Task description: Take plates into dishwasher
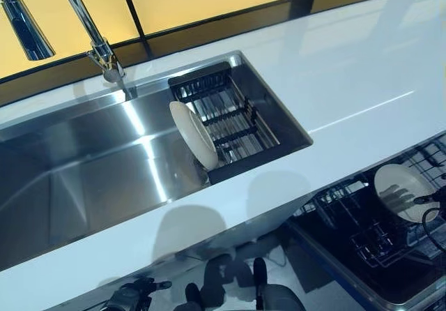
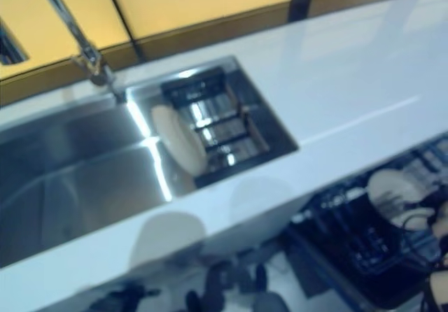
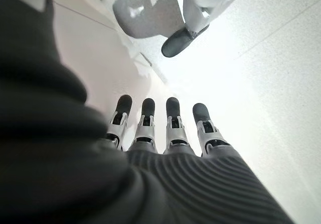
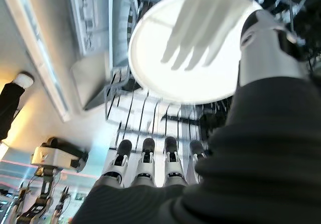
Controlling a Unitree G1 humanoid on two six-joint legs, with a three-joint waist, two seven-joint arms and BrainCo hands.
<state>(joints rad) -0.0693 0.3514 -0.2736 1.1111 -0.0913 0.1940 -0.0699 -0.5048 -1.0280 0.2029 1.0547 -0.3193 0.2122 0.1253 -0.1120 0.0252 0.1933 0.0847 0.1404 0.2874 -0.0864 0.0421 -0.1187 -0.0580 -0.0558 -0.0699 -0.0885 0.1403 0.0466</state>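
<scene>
Left eye view looks down on a white surface [image 1: 334,81] with a steel sink [image 1: 83,164] set into it, a tap [image 1: 97,42] rising at its back edge. At the sink's right end a dark drying rack [image 1: 230,119] holds one cream plate [image 1: 193,134] standing on edge against the rack's left side. Below the surface at lower right, the open dishwasher rack [image 1: 362,234] shows a second plate [image 1: 403,189] resting tilted among the wires. Right wrist view shows the right hand [image 4: 150,169] with its fingers straight in a row, spread slightly and holding nothing; the second plate [image 4: 193,43] lies just past them in the rack, the thumb near its rim, though whether the thumb touches it I cannot tell. Left wrist view shows the left hand [image 3: 165,133] with fingers straight and side by side, empty, above the pale floor [image 3: 281,83].
</scene>
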